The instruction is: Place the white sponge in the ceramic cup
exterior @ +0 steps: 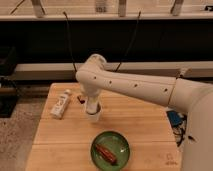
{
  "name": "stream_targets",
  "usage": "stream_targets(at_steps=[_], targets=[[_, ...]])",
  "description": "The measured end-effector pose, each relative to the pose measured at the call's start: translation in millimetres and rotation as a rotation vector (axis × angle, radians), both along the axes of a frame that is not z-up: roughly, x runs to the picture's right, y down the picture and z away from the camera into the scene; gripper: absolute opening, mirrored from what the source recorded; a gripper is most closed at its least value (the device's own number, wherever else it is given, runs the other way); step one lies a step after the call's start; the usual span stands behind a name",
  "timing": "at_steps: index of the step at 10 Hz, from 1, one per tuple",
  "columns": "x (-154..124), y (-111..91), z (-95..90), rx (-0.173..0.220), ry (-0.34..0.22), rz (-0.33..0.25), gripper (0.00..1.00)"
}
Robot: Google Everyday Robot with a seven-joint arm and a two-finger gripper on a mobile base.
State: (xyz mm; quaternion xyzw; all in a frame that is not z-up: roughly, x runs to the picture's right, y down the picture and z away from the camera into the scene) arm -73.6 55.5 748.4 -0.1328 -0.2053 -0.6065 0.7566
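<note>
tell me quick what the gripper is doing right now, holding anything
gripper: above the rim of the ceramic cup on the table; its state, and whether it holds anything, cannot be told.

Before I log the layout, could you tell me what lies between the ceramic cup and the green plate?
In the camera view, only bare wooden table separates the ceramic cup from the green plate. The pincer sits above the cup's mouth.

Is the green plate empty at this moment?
No, the green plate holds a reddish-brown item; the gripper is above the ceramic cup.
</note>
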Motion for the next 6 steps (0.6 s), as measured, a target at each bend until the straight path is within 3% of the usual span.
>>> stream_targets(at_steps=[6], targets=[[6,-11,-9.6,0.002,-0.001,0.01,0.8]])
